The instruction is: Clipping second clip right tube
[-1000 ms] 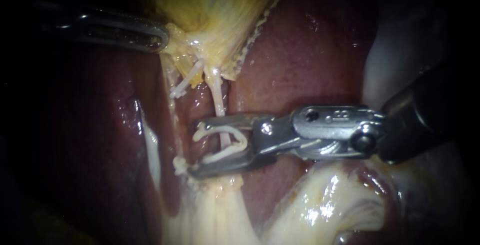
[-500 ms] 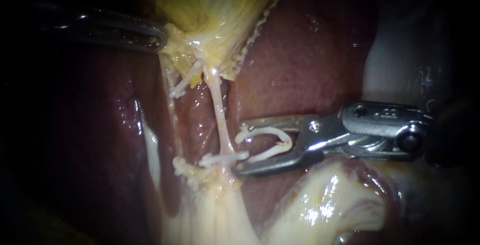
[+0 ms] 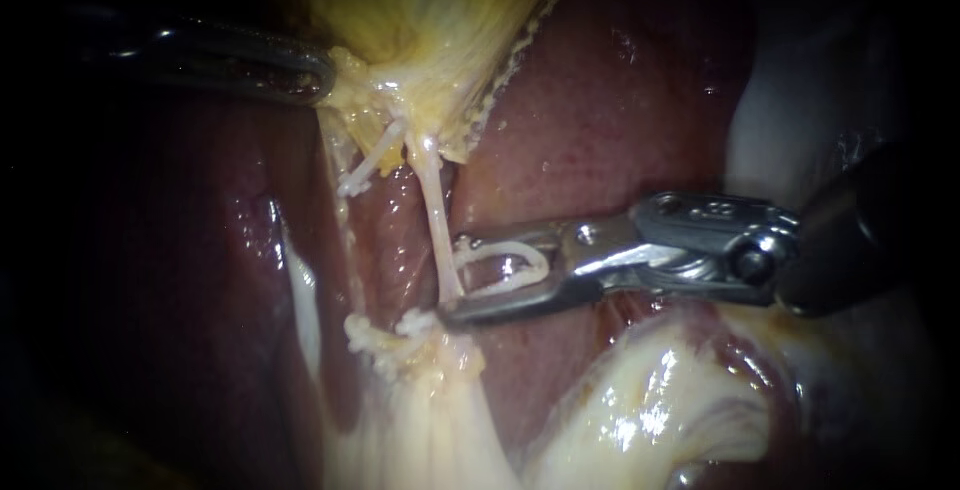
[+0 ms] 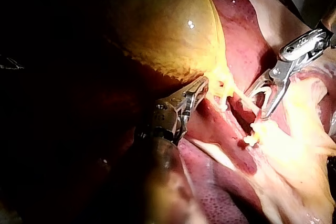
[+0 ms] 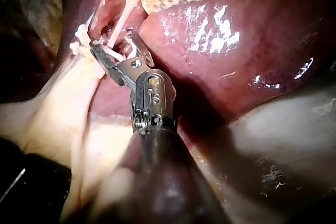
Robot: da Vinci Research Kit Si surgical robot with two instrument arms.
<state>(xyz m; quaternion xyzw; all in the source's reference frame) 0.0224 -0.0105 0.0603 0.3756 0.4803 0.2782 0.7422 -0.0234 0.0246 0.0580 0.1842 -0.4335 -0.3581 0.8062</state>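
Holding the gallbladder [image 3: 440, 20] up toward 12 o'clock, the left instrument [image 3: 322, 75] has its jaws closed flat on the yellow neck tissue at 10 o'clock; judged purpose: keep the right tube [image 3: 432, 190] taut and lifted off the liver [image 3: 600, 120]; that tube runs as a thin pale cord from 12 to 6 near view centre; the right instrument [image 3: 452, 280] enters from 3 o'clock, steel jaws spread wide, carrying the loaded clip [image 3: 520, 260], white and U-shaped, one leg lying against each jaw; jaw tips reach the tube, which sits at the clip's mouth, not yet deep inside as far as I can tell; the spot looks chosen just 12 o'clock of the lower clip [image 3: 412, 325], a white bar at the tube's foot; liver dark red, wet, glossy; gallbladder yellow, streaky, thin-walled; fat [image 3: 640, 410] at 5 o'clock cream, slick, lumpy; likely next: advance a little, then squeeze.
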